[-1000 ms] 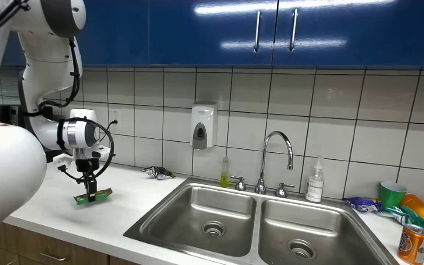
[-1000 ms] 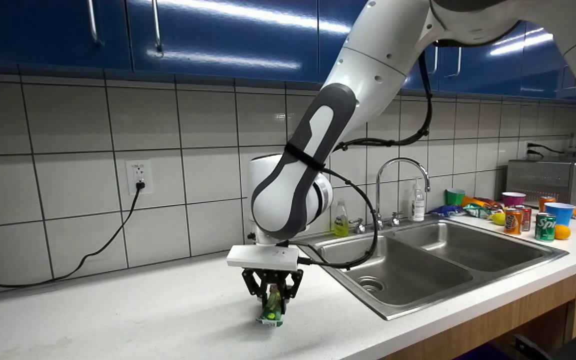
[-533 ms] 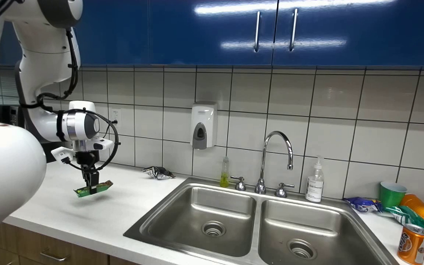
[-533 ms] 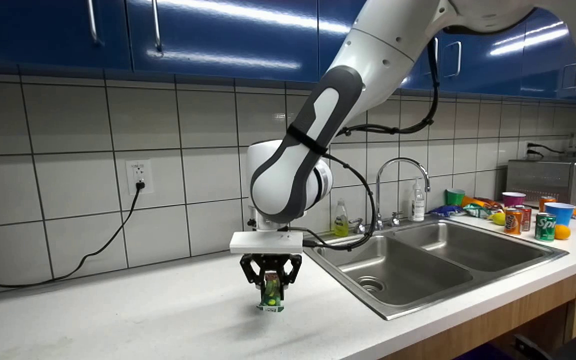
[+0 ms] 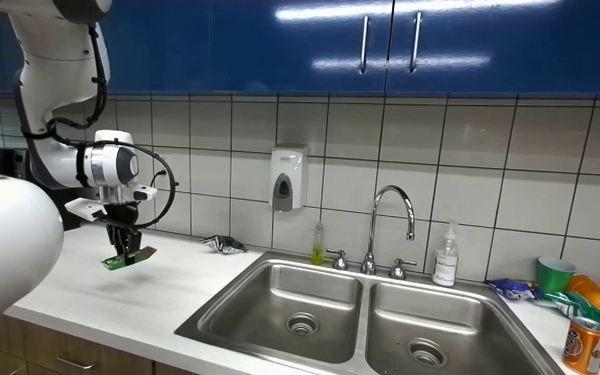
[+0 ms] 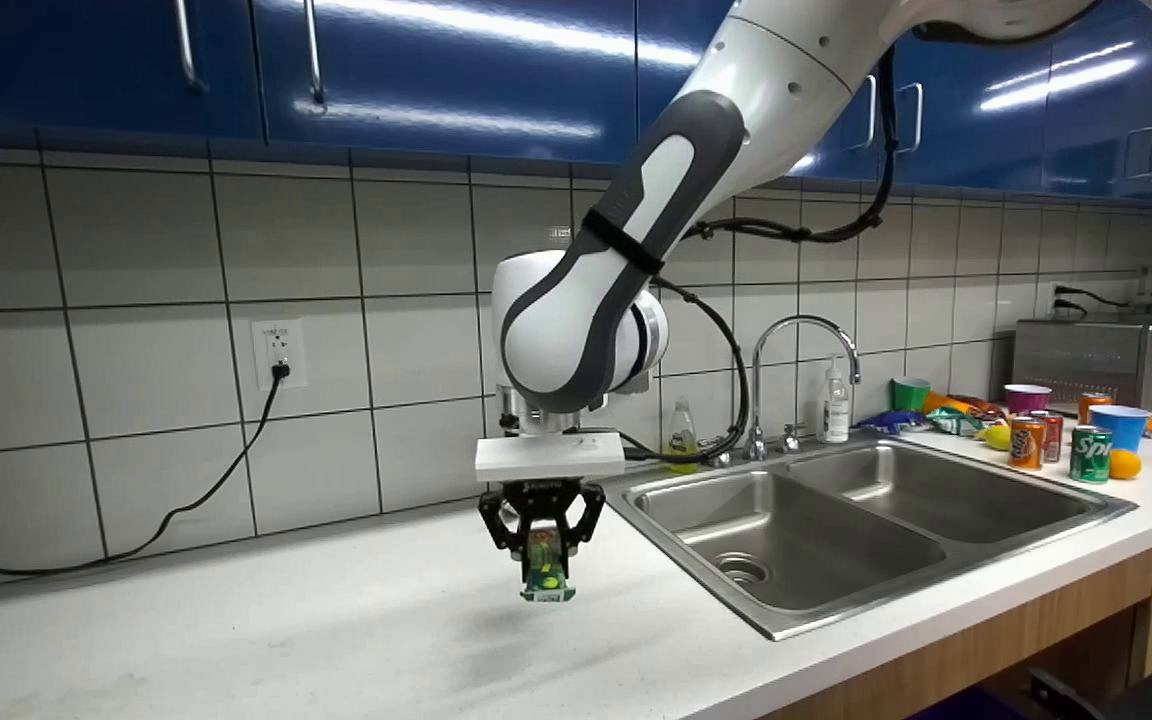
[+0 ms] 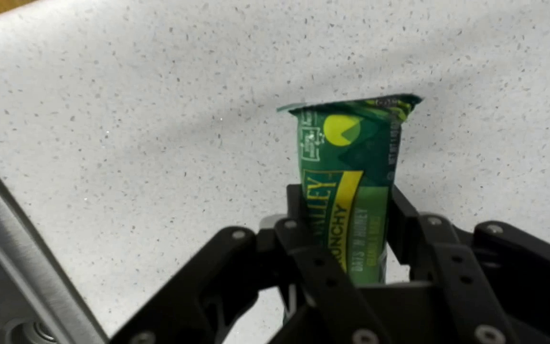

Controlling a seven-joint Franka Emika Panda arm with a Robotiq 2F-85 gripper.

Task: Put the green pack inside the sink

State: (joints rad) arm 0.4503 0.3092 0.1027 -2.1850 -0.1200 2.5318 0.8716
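The green pack (image 5: 144, 253) is a narrow green bar wrapper, held above the counter and slightly tilted in an exterior view. It also shows in an exterior view (image 6: 547, 580) end-on, and in the wrist view (image 7: 351, 157), where its lower part is hidden behind the gripper. My gripper (image 5: 129, 259) is shut on it, one finger on each side, as the wrist view shows (image 7: 344, 210). The double-basin steel sink (image 5: 237, 285) is to the side of the gripper, apart from it. It also shows in an exterior view (image 6: 681, 565), and its edge shows at lower left in the wrist view (image 7: 31, 248).
A chrome faucet (image 5: 374, 229), a yellow-green soap bottle (image 5: 318, 245) and a pump bottle (image 5: 446, 258) stand along the sink's back edge. A dark crumpled wrapper (image 5: 223, 244) lies by the wall. Cups, cans (image 6: 1026, 443) and packets crowd the counter beyond the sink.
My gripper has risen with the green pack still held, which is now higher above the counter. The pack's tilt has grown slightly in an exterior view. The sink has not moved.
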